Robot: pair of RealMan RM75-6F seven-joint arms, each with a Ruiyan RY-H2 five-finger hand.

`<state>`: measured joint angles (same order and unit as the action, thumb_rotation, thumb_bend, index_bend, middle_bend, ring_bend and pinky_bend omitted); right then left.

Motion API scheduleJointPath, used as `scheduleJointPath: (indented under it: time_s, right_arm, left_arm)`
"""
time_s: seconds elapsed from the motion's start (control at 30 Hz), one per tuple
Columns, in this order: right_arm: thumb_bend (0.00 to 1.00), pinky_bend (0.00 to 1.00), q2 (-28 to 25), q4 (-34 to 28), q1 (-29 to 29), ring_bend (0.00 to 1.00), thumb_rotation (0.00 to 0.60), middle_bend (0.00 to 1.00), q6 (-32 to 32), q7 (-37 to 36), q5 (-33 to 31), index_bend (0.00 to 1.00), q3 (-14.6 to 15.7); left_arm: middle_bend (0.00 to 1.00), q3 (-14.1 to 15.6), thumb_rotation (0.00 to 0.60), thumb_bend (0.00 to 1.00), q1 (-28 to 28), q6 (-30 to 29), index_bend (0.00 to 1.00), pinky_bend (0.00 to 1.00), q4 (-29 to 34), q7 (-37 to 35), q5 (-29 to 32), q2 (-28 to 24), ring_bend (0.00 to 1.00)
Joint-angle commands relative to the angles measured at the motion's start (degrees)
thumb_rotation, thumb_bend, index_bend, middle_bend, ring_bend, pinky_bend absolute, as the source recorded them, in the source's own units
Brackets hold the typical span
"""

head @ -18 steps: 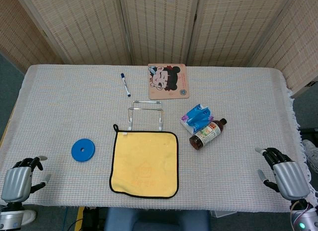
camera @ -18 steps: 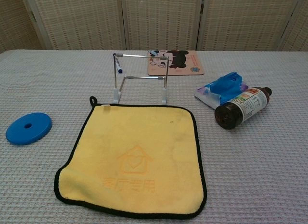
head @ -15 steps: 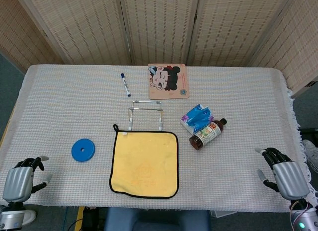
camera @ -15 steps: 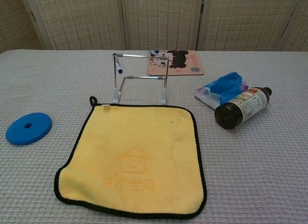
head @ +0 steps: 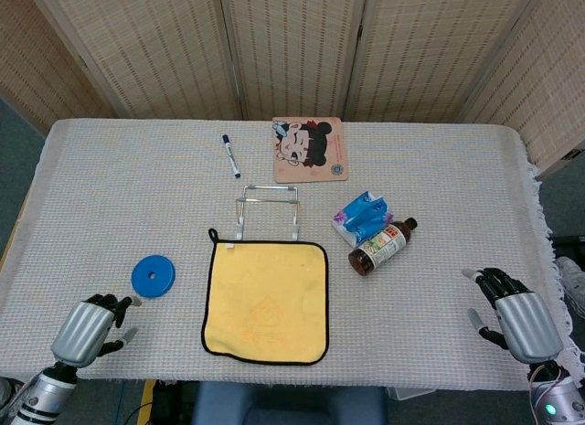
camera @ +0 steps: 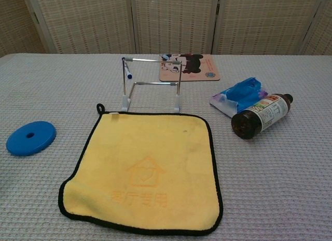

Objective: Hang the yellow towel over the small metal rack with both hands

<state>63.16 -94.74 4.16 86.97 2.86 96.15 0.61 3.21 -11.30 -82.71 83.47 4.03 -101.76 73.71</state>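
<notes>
Left hand now sits further in over the counter's near left corner than in the frames half a second back, closer to the blue disc; arm angled inward. Right hand shifts only slightly at the near right edge. Both hands hold nothing, with fingers curled loosely forward and not clenched. Neither appears in the chest view.

Judgement: the reach is only starting. The left arm leads, and no contact with the cloth yet.

Yellow towel is unmoved, lying flat and spread on the counter just in front of the small metal rack, far edge near the rack's feet. It is near-square, slightly longer front-to-back. Hanging loop points away at the far left corner; printed house logo reads upright from the robot's side. The rack's top bar runs left-right, parallel to the towel's far edge. The rack stands upright and bare.
</notes>
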Motion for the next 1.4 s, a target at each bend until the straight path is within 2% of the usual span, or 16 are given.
scheduleJointPath:
  time_s: [0.03, 0.23, 0.43, 0.83, 1.07, 1.4]
  right_arm:
    - [0.38, 0.39, 0.0, -0.1, 0.1, 0.24, 0.600, 0.28, -0.2, 0.1, 0.1, 0.20, 0.1]
    - [0.38, 0.39, -0.4, -0.4, 0.1, 0.24, 0.600, 0.28, 0.0, 0.2, 0.3, 0.20, 0.1]
    - [0.38, 0.39, -0.3, -0.5, -0.1, 0.24, 0.600, 0.28, 0.3, 0.3, 0.4, 0.20, 0.2]
    - [0.38, 0.39, 0.0, -0.4, -0.1, 0.24, 0.600, 0.28, 0.0, 0.2, 0.2, 0.20, 0.4]
    - [0.38, 0.39, -0.1, -0.4, -0.4, 0.24, 0.600, 0.28, 0.3, 0.1, 0.1, 0.20, 0.4]
    - [0.38, 0.39, -0.1, -0.1, -0.3, 0.24, 0.600, 0.28, 0.3, -0.3, 0.2, 0.20, 0.4]
  left_arm:
    - [0.78, 2.0, 0.600, 0.29, -4.3, 2.9, 0.41, 0.68, -4.5, -2.0, -5.4, 2.5, 0.60]
    - [0.82, 2.5, 0.600, 0.25, -8.2, 4.2, 0.41, 0.72, -10.6, -0.6, -10.2, 6.4, 0.64]
    - [0.84, 3.6, 0.600, 0.24, -10.6, 5.3, 0.41, 0.72, -15.6, -0.8, -12.1, 10.1, 0.66]
    - [0.85, 4.7, 0.600, 0.24, -13.5, 6.5, 0.40, 0.72, -23.7, -1.4, -12.1, 18.1, 0.66]
    - [0.86, 5.2, 0.600, 0.24, -14.3, 6.4, 0.40, 0.72, -23.3, -1.6, -11.3, 19.8, 0.67]
    - [0.89, 4.9, 0.600, 0.24, -15.1, 6.0, 0.52, 0.73, -23.5, -3.0, -9.2, 22.1, 0.70]
